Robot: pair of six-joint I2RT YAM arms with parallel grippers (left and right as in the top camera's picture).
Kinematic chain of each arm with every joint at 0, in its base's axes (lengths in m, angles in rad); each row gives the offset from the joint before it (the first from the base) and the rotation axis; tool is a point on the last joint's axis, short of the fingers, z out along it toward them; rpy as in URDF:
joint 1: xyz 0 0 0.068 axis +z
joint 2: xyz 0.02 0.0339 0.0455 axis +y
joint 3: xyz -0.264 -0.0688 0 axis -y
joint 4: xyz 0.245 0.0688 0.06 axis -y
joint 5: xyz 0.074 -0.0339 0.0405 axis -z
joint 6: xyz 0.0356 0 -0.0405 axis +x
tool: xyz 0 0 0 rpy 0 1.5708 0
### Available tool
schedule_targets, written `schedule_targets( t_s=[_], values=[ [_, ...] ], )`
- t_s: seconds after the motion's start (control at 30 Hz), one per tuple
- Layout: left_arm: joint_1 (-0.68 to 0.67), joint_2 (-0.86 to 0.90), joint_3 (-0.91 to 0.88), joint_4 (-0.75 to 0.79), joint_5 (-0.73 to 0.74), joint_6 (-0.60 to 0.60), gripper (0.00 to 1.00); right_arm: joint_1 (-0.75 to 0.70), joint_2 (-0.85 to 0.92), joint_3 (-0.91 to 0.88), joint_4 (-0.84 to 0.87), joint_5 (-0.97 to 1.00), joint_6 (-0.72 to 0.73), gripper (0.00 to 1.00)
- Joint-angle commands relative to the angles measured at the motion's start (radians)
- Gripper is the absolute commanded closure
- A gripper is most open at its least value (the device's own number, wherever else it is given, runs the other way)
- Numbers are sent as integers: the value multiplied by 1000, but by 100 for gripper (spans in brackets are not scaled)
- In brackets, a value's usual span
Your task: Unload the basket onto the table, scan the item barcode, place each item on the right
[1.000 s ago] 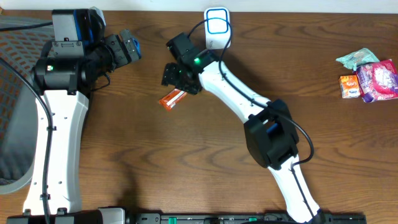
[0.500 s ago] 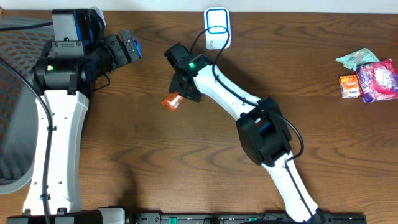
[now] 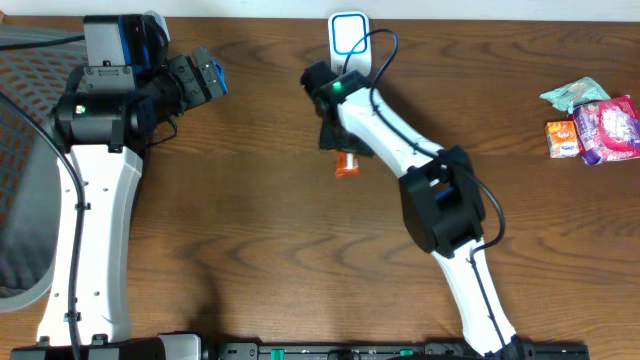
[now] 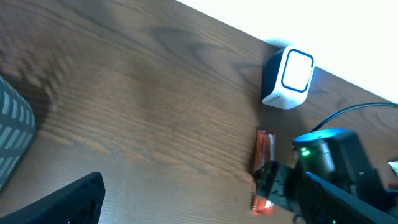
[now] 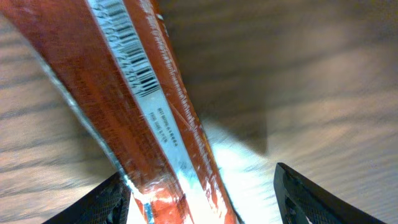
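Change since the earlier frames: the right gripper (image 3: pixel 342 150) and the orange packet (image 3: pixel 347 166) are now sitting further right along the table (image 3: pixel 250 260), almost straight in front of the scanner (image 3: pixel 349 38). Half a second before, both were off to its left. The left arm is keeping the same pose.

Item 1, nearest: right arm, white-shelled, rising from the near table edge and reaching toward the far side, with a green light glowing on its wrist.

Item 2: orange packet. Overhead, it is poking out from under the right gripper on the near side, over bare wood at mid-table. In the right wrist view it is running slantwise between the two black fingers (image 5: pixel 102 202), with its white printed panel and barcode (image 5: pixel 134 59) facing the camera. It is lying against the finger on the picture's left, and a gap is showing before the other finger. The fingers are standing apart with the packet between them; whether they are actually pinching it cannot be told.

Item 3: left gripper (image 3: pixel 203 73), far left, hovering over the wood with its fingers spread wide, pointing toward the right arm.

Item 4: small heap of snack packets (image 3: pixel 592 120), lying at the right end of the table, well apart from both arms.

Item 5, farthest: scanner, white with a blue-ringed face, standing at the far table edge, near the right wrist and apart from the packet.
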Motion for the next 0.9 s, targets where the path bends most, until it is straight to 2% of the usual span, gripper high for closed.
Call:
schedule_targets(
  t_s=[0.0, 0.23, 0.67, 0.87],
  values=[
    [3, 5, -3, 0, -3, 9, 2, -14, -101, -7, 8, 41, -225, 31],
    [3, 5, -3, 0, -3, 9, 2, 22, -106, -8, 55, -25, -352, 35],
    [3, 5, -3, 0, -3, 9, 2, 135, 14, -11, 52, 343, -364, 36],
    [3, 5, -3, 0, -3, 9, 2, 134, 86, -11, 36, 358, -364, 36]
  ],
)
